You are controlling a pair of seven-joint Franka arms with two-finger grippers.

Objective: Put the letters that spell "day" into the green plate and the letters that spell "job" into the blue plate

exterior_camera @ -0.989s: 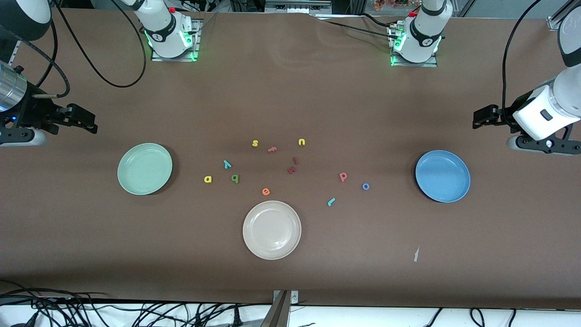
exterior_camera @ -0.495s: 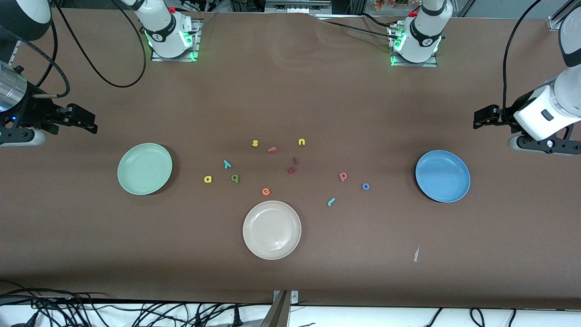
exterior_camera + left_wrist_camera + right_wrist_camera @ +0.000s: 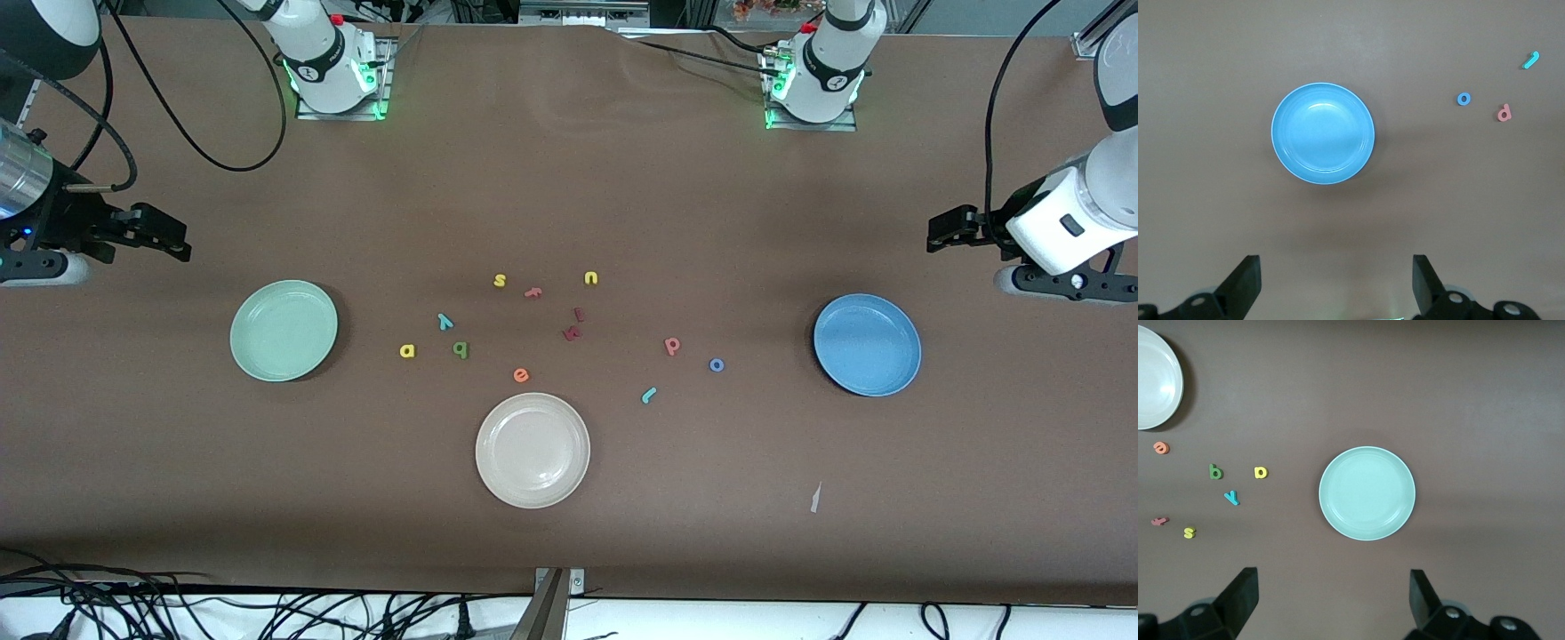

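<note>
Now | L end effector (image 3: pixel 1335 287) wide open, empty, by blue plate (image 3: pixel 867 345) | R end effector (image 3: pixel 1331 603) same, by green plate (image 3: pixel 284 330)

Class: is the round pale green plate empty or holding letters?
Empty. The round pale green plate shows only bare surface; the yellow "a" lies on the table beside it.

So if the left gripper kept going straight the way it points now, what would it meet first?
Probably bare table. The left gripper points down, open, its fingers over brown surface short of the blue plate, which lies nearer the front camera. Its height is hard to judge.
</note>
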